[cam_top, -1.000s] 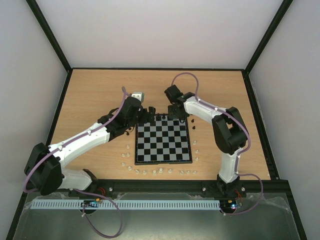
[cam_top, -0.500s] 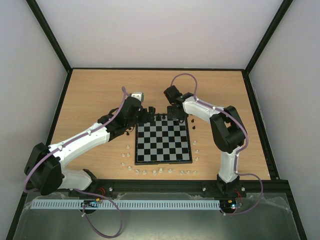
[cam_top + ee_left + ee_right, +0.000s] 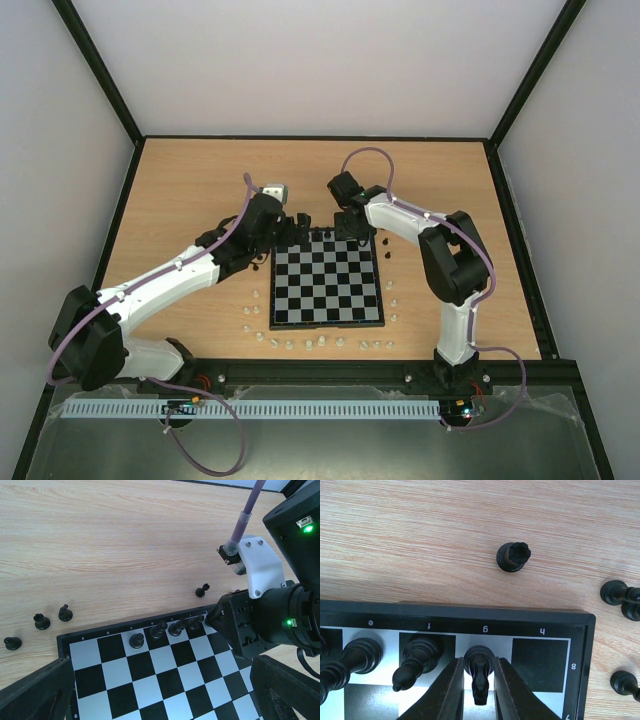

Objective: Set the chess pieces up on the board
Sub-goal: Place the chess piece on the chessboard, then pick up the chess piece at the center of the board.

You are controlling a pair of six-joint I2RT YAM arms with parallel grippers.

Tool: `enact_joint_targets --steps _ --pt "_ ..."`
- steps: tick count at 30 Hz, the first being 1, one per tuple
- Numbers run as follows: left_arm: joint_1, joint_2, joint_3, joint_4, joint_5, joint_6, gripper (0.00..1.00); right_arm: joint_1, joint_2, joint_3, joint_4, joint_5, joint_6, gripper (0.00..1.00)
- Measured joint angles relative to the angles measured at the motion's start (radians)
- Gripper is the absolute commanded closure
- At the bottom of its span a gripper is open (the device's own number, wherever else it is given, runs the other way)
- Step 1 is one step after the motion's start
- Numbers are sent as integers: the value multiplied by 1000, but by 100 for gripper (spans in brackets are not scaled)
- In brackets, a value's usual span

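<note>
The board (image 3: 328, 285) lies mid-table between both arms. My right gripper (image 3: 479, 690) reaches down to the board's far row (image 3: 540, 657). A black knight (image 3: 480, 672) stands on the white g square, and the fingers (image 3: 447, 690) flank it slightly parted, with thin gaps showing. A black bishop (image 3: 417, 657) and another black piece (image 3: 357, 657) stand beside it. My left gripper (image 3: 160, 700) hangs wide open over the board's far left part (image 3: 150, 680), holding nothing. Several black pieces (image 3: 159, 629) line the far row there. Loose black pieces lie off the board (image 3: 41, 621), including a rook (image 3: 513, 556).
Small white pieces (image 3: 310, 343) stand on the wood along the board's near edge and both sides. More black pieces (image 3: 620, 595) lie beyond the board's far right corner. The right arm's wrist (image 3: 270, 620) fills the right of the left wrist view.
The right gripper's fingers have eased apart from the knight on the g square. Both arms have otherwise stayed in place.
</note>
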Motion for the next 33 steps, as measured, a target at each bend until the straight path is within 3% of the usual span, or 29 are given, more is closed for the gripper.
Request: enact_joint_targets --steps 3,8,16,22,33 --pt "0 0 0 0 0 0 1 0 0 0 0 0 0 77" --pt "0 0 0 0 0 0 1 0 -24 0 -3 16 2 58" --pt "2 0 0 0 -1 0 1 0 -234 0 -14 57 -7 40" --pt "6 8 0 0 -8 3 1 0 -420 -56 4 56 -24 0" --pt "7 13 0 0 -41 16 1 0 -671 -262 101 -28 -26 1"
